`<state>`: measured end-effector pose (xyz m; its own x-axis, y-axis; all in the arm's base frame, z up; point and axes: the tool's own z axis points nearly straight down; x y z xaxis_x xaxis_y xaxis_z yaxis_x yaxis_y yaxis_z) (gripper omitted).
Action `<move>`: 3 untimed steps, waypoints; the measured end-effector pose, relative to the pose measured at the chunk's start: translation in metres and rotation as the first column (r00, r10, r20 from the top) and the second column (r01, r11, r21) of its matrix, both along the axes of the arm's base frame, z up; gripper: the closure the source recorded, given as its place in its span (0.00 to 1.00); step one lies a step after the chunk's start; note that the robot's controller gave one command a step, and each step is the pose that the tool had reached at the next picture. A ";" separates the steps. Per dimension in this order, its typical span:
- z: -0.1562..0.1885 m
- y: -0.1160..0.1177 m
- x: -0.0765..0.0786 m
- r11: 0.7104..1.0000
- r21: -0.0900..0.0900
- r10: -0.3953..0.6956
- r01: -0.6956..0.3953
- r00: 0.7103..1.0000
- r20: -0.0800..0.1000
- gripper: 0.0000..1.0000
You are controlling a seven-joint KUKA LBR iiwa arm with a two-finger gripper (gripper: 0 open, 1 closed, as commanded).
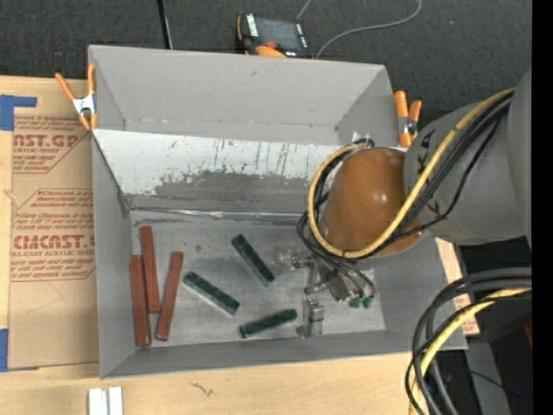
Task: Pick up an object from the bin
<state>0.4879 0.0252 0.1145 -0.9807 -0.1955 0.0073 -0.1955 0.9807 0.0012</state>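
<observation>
The arm is bent in from the right, its gripper held low beside a dark green bar near the bin's front wall. Whether the gripper is open cannot be told, as it is partly hidden beneath the orange cover.

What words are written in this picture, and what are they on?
"CAST.GP": big red letters on the cardboard sheet left of the bin; the start is cut off.
"CAST.G": lower down on the same sheet.
"LL-CAST ACRYLIC SHEE": the small line under that, read roughly.
Slanted small print between them: too blurred to read.
The sticks in the bin carry no words.
</observation>
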 end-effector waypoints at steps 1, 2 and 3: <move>-0.046 0.049 -0.002 0.999 0.004 0.046 -0.046 0.999 0.015 0.00; -0.045 0.047 -0.004 0.999 0.001 0.042 -0.042 0.999 0.007 1.00; 0.145 0.036 0.016 0.997 0.001 0.079 -0.079 0.997 0.018 1.00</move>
